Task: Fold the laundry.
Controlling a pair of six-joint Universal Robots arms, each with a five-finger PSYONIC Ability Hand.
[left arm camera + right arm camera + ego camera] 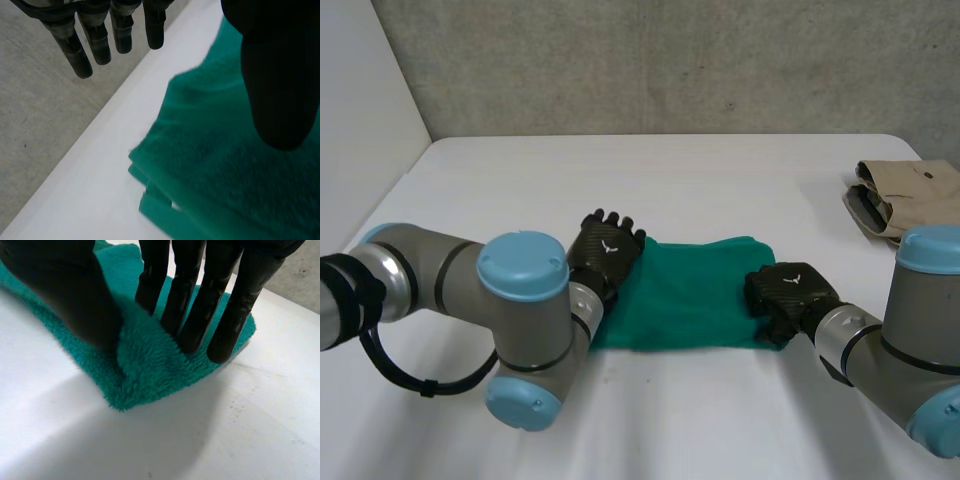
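A green towel (690,290), folded into a rectangle, lies flat on the white table (620,180) between my two hands. My left hand (605,250) hovers at the towel's left edge with its fingers straight and spread. In the left wrist view its fingers (100,35) reach out past the towel (210,165) and its thumb hovers over the cloth, where stacked layers show at a corner. My right hand (788,295) is at the towel's right edge near the front corner. There its fingers (200,290) and thumb pinch up a ridge of the towel (150,375).
A folded beige garment (905,195) lies at the table's far right. Behind the table's back edge stands a grey concrete wall. Bare table surface stretches behind and in front of the towel.
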